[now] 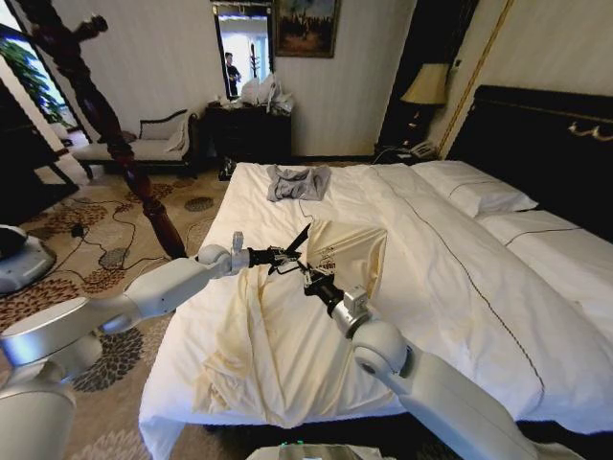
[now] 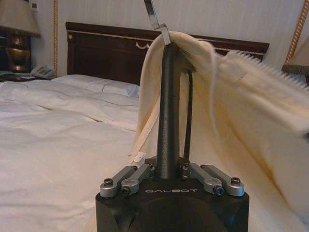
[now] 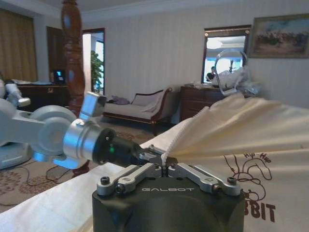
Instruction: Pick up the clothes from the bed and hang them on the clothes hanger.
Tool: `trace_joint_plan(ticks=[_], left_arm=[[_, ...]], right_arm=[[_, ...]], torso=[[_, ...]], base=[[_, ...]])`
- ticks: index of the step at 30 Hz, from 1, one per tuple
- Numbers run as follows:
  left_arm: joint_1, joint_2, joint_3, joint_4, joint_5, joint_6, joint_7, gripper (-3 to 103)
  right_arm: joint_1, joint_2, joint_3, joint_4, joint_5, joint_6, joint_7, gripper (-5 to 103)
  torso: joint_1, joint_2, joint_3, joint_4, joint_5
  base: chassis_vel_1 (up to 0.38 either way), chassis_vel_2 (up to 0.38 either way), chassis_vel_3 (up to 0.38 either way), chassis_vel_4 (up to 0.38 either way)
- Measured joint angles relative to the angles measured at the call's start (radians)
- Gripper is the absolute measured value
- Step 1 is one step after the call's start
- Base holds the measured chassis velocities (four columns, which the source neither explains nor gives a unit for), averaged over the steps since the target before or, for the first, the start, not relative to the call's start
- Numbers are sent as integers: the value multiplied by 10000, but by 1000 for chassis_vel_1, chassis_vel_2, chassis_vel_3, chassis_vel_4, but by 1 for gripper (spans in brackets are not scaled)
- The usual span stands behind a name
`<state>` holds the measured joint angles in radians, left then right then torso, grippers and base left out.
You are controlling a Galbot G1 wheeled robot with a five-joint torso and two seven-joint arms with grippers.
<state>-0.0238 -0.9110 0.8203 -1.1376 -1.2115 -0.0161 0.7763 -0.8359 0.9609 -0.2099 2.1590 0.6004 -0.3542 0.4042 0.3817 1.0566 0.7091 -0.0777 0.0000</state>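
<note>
Clothes [image 1: 287, 335] on bed [image 1: 460, 287], pillows [image 1: 474, 187] perhaps behind.

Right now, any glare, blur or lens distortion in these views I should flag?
Head view: wide-angle bend, the bed edges and walls bow; doorway behind blown out. Left wrist view: left gripper sharp, shut on the clothes hanger, while the clothes near the edge go soft. Right wrist view: window glare at the back, right gripper crisp, pinching the cream fabric.
</note>
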Motion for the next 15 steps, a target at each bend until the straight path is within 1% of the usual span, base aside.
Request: trace_joint_plan(ticks=[3, 7, 12, 15], left_arm=[[0, 75, -48, -75, -7, 0, -71, 18], [-15, 192, -107, -145, -26, -2, -114, 18], [-16, 270, -209, -133, -55, -7, -155, 18], [-14, 296, -258, -161, -61, -9, -218, 18]], right_arm=[[91, 164, -138, -81, 171, -21, 142, 1], [-80, 103, -261, -78, -25, -28, 14, 1], [-688, -113, -87, 132, -250, 5, -332, 1], [-1092, -257, 56, 75, -636, 69, -703, 1]], torso=[[2, 0, 0, 2, -1], [1, 0, 0, 1, 0], [0, 0, 0, -3, 0], [0, 0, 0, -1, 1]], base=[[0, 0, 0, 0], [0, 0, 0, 0], [0, 0, 0, 0], [0, 0, 0, 0]])
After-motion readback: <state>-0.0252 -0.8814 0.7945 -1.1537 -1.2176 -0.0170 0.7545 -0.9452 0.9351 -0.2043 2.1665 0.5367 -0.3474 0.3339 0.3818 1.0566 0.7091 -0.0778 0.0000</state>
